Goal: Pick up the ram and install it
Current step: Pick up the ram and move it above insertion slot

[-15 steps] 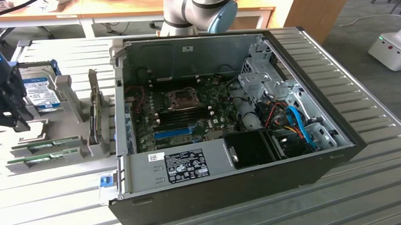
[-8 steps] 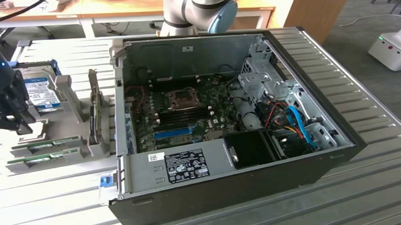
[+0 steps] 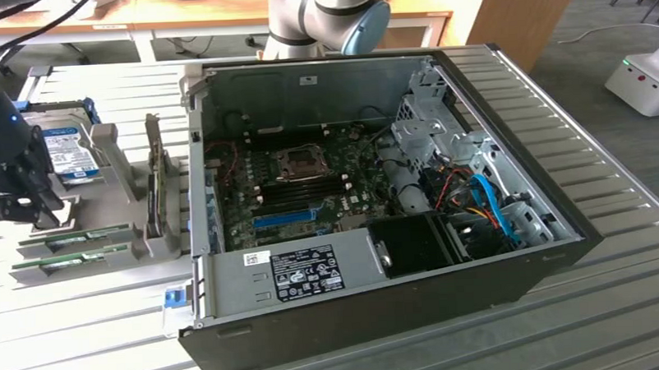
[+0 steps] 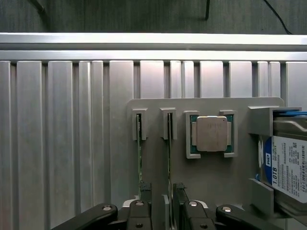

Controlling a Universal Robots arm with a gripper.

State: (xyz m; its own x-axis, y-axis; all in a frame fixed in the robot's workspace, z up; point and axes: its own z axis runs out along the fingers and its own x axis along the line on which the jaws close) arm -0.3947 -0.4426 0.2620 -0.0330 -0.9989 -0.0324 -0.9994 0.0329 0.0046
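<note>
Standing on edge in a slot of a grey holder (image 4: 153, 165), the ram (image 4: 169, 153) is observed as a thin green strip; a second green stick (image 4: 139, 153) is seated in the neighbouring slot, parallel to it and just beside it.

The gripper (image 4: 163, 191) is positioned directly over the near end of these two sticks; its jaws are only partly open and nothing is held. The ram is found between the two black fingers (image 4: 145, 194), closer to one than the other, and contact with either cannot be confirmed; the second stick runs along the outer edge of the other finger.

A processor chip (image 4: 211, 133) with a pale metal cap is lodged in a square recess next to the ram's slot; a hard drive (image 4: 288, 167) with a white and blue label is held upright in brackets beyond it.

The holder is laid on a slatted aluminium table (image 4: 62, 143). In the exterior view it is placed to the exterior view's left of an open computer case (image 3: 344, 271), well apart from the motherboard (image 3: 341, 189) exposed inside; a blue slot (image 3: 284, 218) is noted on that board; the arm's base (image 3: 324, 16) is mounted behind the case.
</note>
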